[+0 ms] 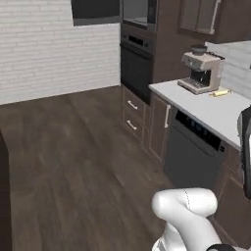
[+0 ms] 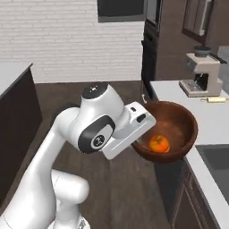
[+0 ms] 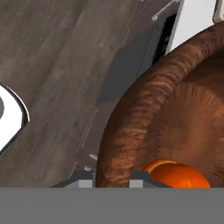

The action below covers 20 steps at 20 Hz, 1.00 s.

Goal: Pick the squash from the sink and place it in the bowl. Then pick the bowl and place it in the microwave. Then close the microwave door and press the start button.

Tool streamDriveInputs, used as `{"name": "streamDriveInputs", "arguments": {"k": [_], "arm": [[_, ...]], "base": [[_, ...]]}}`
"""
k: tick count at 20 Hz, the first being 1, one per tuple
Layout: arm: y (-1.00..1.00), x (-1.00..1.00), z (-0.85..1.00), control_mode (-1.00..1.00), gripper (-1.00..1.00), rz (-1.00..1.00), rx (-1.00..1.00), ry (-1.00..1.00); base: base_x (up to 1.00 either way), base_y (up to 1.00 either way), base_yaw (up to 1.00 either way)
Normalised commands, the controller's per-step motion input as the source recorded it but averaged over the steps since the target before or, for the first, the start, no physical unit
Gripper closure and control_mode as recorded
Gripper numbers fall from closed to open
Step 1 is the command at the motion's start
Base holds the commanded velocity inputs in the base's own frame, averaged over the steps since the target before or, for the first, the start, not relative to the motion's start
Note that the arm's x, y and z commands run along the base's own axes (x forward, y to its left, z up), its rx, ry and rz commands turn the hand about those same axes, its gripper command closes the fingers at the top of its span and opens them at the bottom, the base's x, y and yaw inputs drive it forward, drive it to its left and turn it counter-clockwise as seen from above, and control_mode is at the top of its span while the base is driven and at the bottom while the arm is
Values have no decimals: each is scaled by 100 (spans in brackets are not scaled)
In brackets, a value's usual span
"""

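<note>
Now carrying the squash (image 2: pixel 159 144) inside the bowl (image 2: pixel 181 129), rim pinched by the tool (image 3: pixel 111 178), aloft off the table's (image 2: pixel 214 120) near left edge; next, a level swing toward the microwave (image 1: pixel 139 13), far left.

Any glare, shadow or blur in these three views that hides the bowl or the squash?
Right base view: even flat light, bowl and squash sharp, no glare. Hand view: the bowl's rim sits very close and looks soft and stretched; the squash is cut by the bottom edge; the dark grey patch is the dishwasher's front. Left base view: slightly soft, no glare.
</note>
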Motion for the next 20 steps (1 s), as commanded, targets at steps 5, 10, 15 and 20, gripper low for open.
{"name": "streamDriveInputs", "arguments": {"k": [5, 10, 15, 20], "arm": [[0, 0, 0, 100, 100, 0, 0, 0], [0, 0, 0, 100, 100, 0, 0, 0], [0, 0, 0, 100, 100, 0, 0, 0], [0, 0, 0, 100, 100, 0, 0, 0]], "base": [[71, 96, 44], [100, 64, 30], [100, 2, 3], [98, 18, -39]]}}
